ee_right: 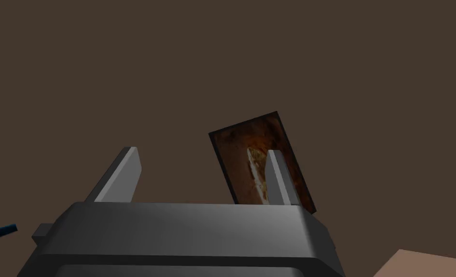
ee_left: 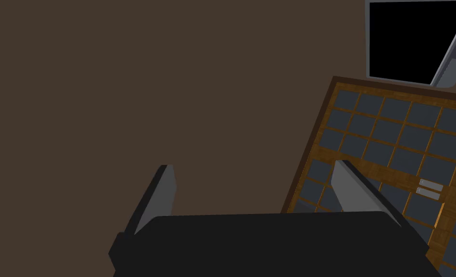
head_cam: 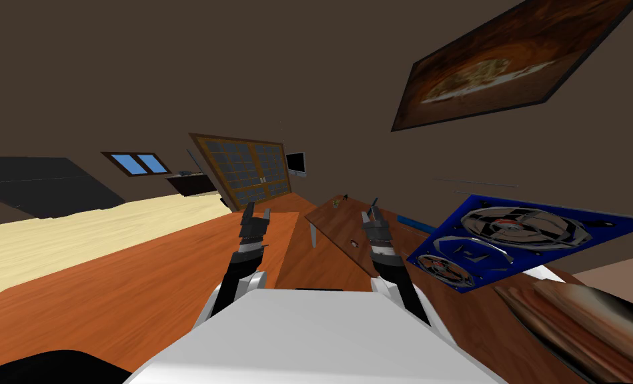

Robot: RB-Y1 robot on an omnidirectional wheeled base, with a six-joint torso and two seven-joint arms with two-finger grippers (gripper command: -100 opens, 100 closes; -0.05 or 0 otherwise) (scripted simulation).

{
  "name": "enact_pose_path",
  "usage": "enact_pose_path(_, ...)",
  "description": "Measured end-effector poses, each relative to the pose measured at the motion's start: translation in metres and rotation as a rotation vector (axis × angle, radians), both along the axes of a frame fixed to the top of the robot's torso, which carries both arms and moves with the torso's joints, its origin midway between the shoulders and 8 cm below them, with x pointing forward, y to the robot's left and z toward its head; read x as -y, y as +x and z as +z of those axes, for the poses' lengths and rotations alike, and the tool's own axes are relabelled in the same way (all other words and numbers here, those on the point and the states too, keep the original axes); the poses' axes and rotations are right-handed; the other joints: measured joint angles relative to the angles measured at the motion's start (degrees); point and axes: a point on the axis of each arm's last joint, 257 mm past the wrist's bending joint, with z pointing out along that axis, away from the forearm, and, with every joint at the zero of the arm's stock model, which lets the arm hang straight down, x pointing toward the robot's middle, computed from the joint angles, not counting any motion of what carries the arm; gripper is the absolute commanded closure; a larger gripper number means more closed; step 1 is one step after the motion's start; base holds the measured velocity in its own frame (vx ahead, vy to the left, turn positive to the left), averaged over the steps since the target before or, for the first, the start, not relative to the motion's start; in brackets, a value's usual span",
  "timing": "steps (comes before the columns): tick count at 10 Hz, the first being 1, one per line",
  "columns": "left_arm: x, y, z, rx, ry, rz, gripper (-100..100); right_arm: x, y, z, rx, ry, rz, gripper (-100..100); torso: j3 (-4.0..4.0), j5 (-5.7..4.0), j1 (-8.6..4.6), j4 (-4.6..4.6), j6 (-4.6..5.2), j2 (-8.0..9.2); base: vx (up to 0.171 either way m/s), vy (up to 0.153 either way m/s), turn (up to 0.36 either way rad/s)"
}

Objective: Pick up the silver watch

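A small ring-shaped, silvery thing (head_cam: pixel 354 243), likely the watch, lies on a brown wooden table (head_cam: pixel 328 223) just ahead of me. My right gripper (head_cam: pixel 373 212) is raised beside it, its dark body just to the right of the ring. Its fingers (ee_right: pixel 202 150) stand open and empty, pointing at a brown wall. My left gripper (head_cam: pixel 256 215) hangs to the left of the table over the wooden floor, also open and empty (ee_left: pixel 254 164).
Two tiny objects (head_cam: pixel 337 201) sit at the table's far end. A blue panel with round silver patterns (head_cam: pixel 528 233) lies on the right part of the table. A glass-paned wooden cabinet (head_cam: pixel 248 170) and a monitor (head_cam: pixel 296 163) stand at the far wall. A cream rug (head_cam: pixel 75 233) covers the floor to the left.
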Motion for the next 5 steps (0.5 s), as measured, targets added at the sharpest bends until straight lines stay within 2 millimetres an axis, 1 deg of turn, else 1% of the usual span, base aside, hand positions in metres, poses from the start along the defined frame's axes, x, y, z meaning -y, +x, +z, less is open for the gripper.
enact_pose_path(3, 0.000, 0.000, 0.000, 0.000, 0.000, 0.000, 0, -0.005, 0.004, -0.038, -0.097, -0.085, 0.017, -100, 0.07, 0.03, 0.17, 0.03, 0.00, 0.13, -0.032, 0.048, -0.021)
enact_pose_path(5, 0.000, 0.000, 0.000, 0.000, 0.000, 0.000, 0, -0.011, 0.009, -0.071, -0.170, -0.149, 0.028, -100, 0.05, 0.04, 0.17, 0.02, 0.00, 0.09, -0.017, 0.048, -0.009)
